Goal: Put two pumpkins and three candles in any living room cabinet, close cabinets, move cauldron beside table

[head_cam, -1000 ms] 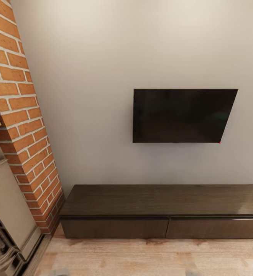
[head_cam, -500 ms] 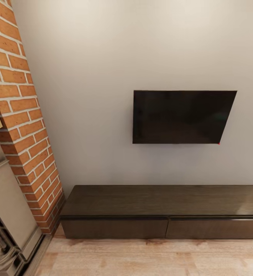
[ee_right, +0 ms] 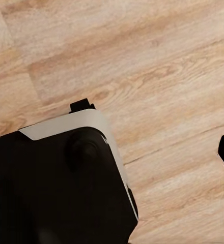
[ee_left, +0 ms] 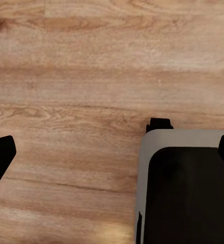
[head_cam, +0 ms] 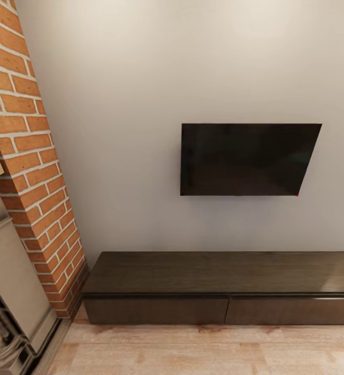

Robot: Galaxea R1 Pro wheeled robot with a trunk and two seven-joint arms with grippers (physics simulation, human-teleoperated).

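I face a long, low, dark wood cabinet [head_cam: 221,291] under a black wall-mounted television [head_cam: 247,159]; both its fronts look shut. Pumpkins, candles and cauldron are somewhere I cannot place, so progress is unclear. My jaws hang over pale plank floor [ee_left: 91,76], seemingly spread, holding nothing.

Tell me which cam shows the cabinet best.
Head view: the low dark cabinet runs along the wall under the TV, both fronts shut. The wrist views look down at wood floor and the robot's base instead.
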